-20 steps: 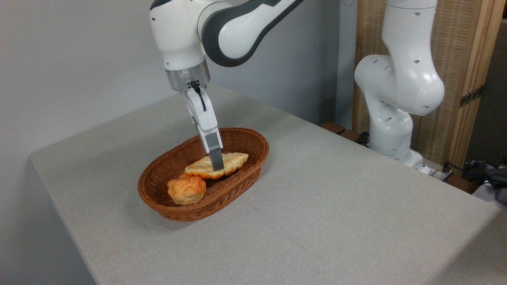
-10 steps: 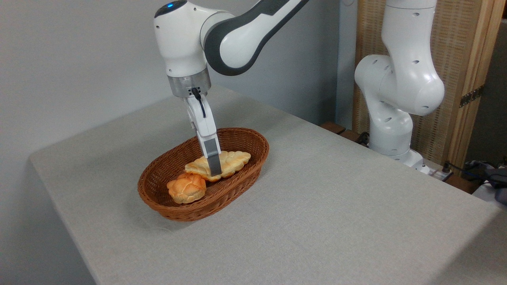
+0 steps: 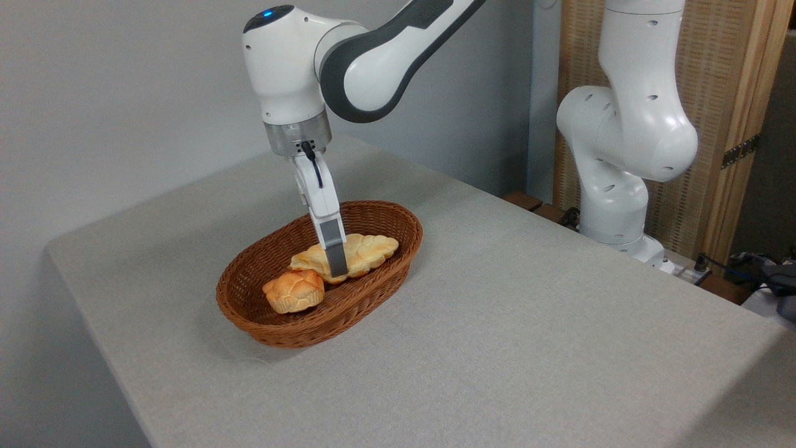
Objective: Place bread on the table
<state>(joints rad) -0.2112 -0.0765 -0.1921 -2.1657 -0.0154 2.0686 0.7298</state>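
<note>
jaws (image 3: 336, 266) just starting to close on braided bread (image 3: 367, 250) inside wicker basket (image 3: 379, 214), round bun (image 3: 293, 291) beside, no readable writing

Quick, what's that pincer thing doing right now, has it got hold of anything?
Pincer: just starting to close on the long braided bread, inside the wicker basket; the loaf isn't held yet.

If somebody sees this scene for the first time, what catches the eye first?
First, the brown wicker basket on the grey table, with the tool reaching down into it at the long braided bread. A small round bun lies at the basket's nearer end.
</note>
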